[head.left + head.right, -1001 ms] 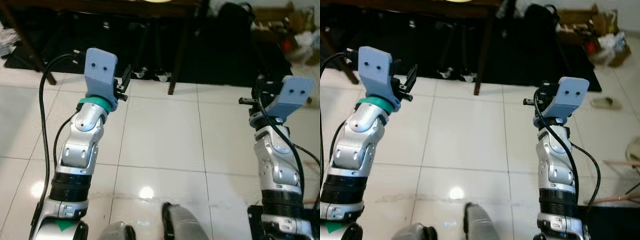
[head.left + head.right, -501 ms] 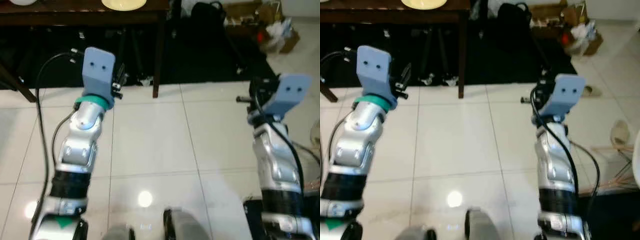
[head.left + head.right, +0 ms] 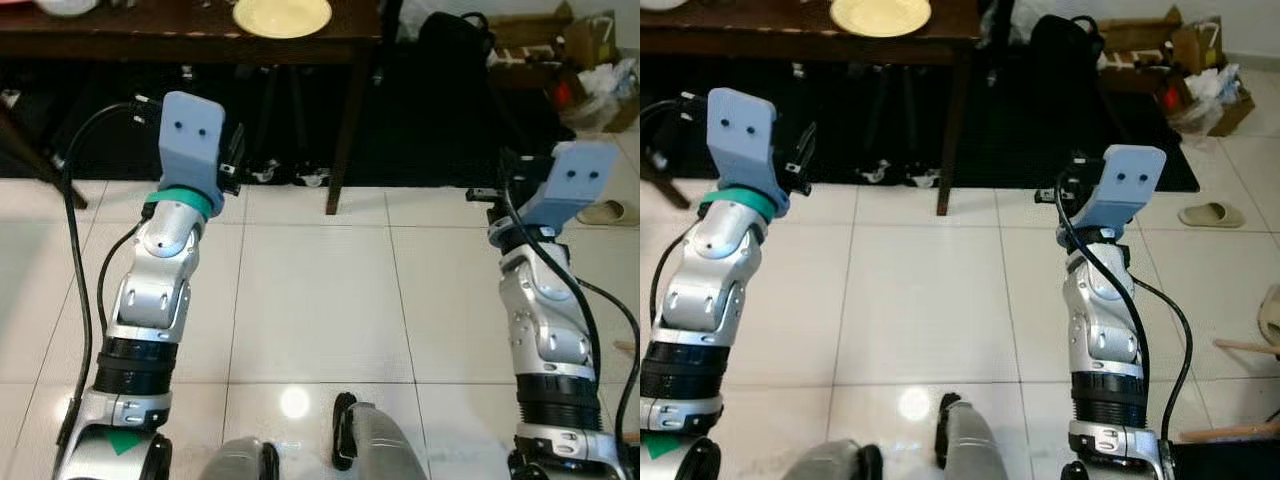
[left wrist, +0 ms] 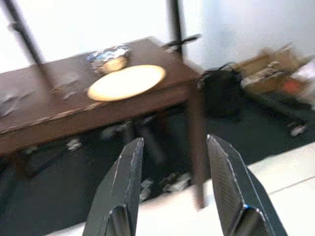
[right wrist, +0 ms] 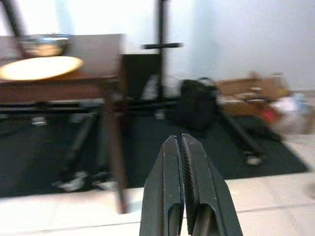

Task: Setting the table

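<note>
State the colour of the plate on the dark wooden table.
Pale yellow: the plate shows best in the left eye view.

Count from the head and wrist views, blur noted.

1 table (image 3: 200, 35), dark wood, far side. 1 yellow plate (image 3: 282, 15) on it. 1 bowl (image 4: 109, 58) on it, past the plate; contents unclear. 2 table legs clearly seen: one (image 3: 345, 140) near the middle, one (image 3: 20, 140) at far left. 2 silver arms, 2 grippers: left gripper (image 4: 174, 147) and right gripper (image 5: 182, 147). 1 black bag (image 3: 455, 60) at far right. 2 slippers (image 3: 1211, 214) on the tiles at right. 1 dark rug (image 3: 1040, 150) under the table. Cardboard boxes (image 3: 1160, 40) at far right, too cluttered to count.
</note>
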You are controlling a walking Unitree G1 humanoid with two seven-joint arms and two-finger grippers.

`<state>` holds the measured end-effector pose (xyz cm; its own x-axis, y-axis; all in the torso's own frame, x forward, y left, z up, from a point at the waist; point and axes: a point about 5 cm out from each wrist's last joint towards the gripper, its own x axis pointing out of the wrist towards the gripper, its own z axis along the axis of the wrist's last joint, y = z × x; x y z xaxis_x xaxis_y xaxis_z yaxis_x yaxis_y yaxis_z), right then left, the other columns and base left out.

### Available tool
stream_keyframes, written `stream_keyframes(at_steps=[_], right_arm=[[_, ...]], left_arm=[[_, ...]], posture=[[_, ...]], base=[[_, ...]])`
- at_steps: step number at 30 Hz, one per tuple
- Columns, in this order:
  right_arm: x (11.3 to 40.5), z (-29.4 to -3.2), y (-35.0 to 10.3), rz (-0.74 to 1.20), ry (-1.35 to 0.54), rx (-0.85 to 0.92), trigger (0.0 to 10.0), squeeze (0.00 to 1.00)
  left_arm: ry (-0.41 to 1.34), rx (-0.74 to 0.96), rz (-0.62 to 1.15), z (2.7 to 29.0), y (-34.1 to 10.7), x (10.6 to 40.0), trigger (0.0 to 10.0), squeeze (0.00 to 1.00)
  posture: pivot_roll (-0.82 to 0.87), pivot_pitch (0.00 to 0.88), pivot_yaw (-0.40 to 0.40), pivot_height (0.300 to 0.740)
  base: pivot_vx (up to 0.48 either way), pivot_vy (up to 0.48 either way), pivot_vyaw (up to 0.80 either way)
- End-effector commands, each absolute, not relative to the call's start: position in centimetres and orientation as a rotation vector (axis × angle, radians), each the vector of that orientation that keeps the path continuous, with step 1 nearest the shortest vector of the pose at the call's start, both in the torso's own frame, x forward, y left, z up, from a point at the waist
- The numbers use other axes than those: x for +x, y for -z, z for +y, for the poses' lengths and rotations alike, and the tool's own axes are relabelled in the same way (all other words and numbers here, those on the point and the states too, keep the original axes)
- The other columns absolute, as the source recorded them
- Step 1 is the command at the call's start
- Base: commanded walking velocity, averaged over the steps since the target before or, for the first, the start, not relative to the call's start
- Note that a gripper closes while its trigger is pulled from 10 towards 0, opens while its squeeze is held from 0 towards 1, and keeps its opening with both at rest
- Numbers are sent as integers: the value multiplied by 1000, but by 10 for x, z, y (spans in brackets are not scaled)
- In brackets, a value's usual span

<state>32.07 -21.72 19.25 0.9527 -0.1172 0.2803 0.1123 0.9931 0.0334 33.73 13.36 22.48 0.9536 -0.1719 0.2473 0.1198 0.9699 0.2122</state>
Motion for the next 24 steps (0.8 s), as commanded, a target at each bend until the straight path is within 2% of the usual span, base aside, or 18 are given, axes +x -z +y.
stream_keyframes(at_steps=[1,17,24], right_arm=[[319,-220,-189,-275,130,16,10000,0],[321,-217,-192,-289,110,5,10000,0],[323,-203,-198,-311,22,10,10000,0]], left_arm=[[144,203,-255,137,-220,337,10000,0],[144,203,-260,137,-220,338,10000,0],[129,204,-267,139,-221,338,10000,0]], posture=[[10,95,30,740],[12,80,28,740],[15,80,28,740]], base=[[461,0,-438],[461,0,0],[461,0,0]])
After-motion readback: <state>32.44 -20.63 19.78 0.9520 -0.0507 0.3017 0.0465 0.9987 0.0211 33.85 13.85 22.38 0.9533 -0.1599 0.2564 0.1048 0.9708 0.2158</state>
